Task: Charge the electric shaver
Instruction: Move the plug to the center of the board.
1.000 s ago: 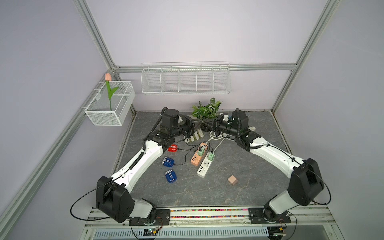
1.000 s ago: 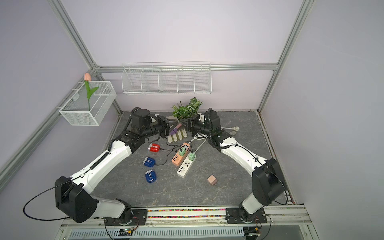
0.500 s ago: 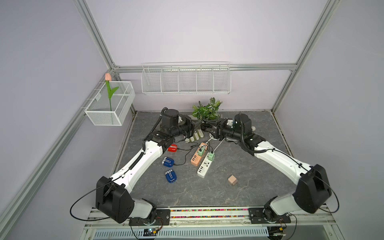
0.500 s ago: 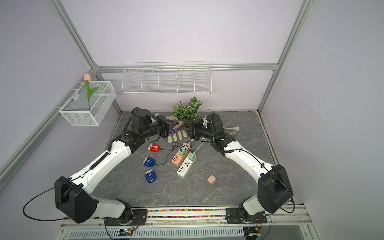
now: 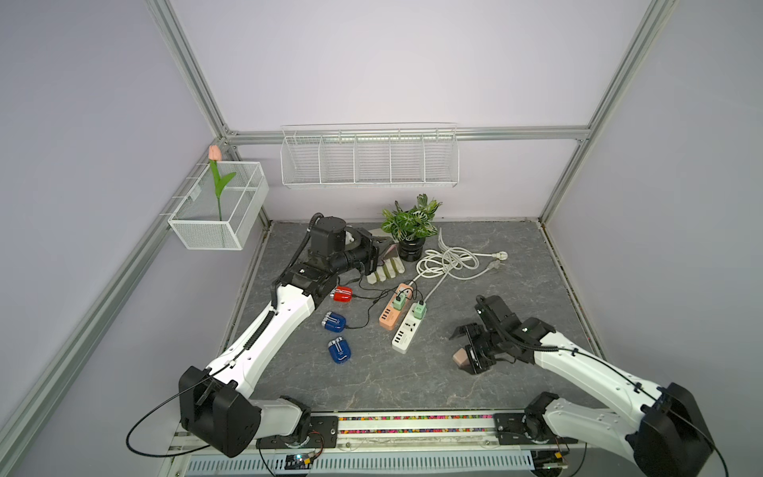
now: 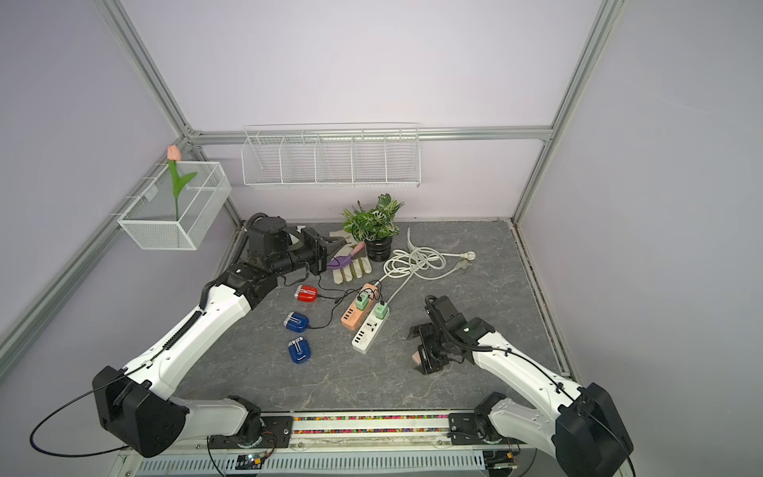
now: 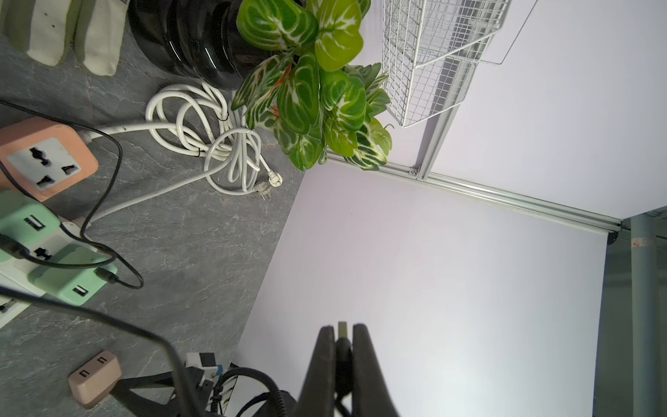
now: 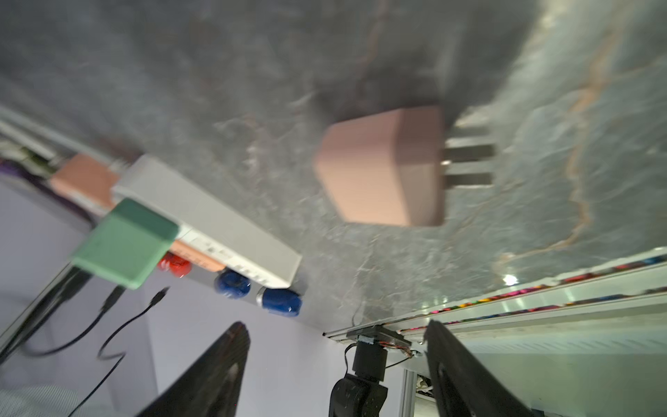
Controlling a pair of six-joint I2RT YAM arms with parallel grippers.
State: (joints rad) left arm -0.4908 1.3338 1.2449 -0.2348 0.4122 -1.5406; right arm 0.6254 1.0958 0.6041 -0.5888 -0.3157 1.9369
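The right gripper (image 8: 335,325) has swung from the potted plant (image 5: 411,225) to the front right, and its jaws now spread wide above the pink charger adapter (image 8: 379,166). The left gripper (image 7: 342,329) stays clamped on a cable plug (image 7: 342,325). The frontmost blue electric shaver (image 5: 340,351) lies near the white power strip (image 5: 404,334).

Pink charger adapter (image 8: 379,166) lies on its side, prongs bare, just ahead of the right pincer (image 8: 335,325); a cable plug (image 7: 341,328) sits pinched inside the left pincer (image 7: 343,334).
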